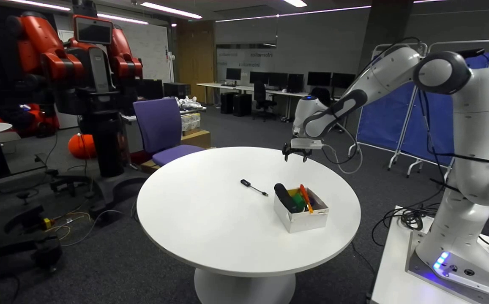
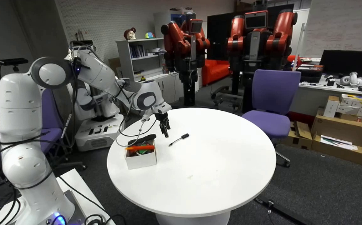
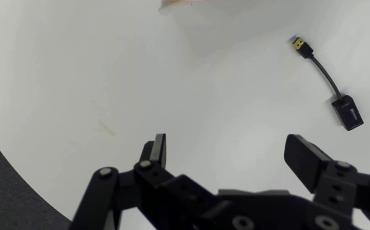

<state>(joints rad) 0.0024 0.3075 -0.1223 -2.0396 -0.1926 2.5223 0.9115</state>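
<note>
While the round white table [image 1: 210, 228] hogged the middle of both exterior views, a white box [image 1: 310, 221] sat on it with a chunky black thing [image 1: 285, 197] and a skinny orange thing [image 1: 306, 198] poking out the top. The fingers [image 3: 301, 159] were spread pretty wide and hovered over the table. Then there was the black cable adapter [image 3: 328, 77], lying flat on the table, near the box but not touching it.

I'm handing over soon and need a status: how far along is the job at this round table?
Done so far, it seems: the box already holds an orange stick and other things. In hand: nothing; the claw hangs open above the table. Left, perhaps: the adapter cable, which lies on the table outside the box.
</note>
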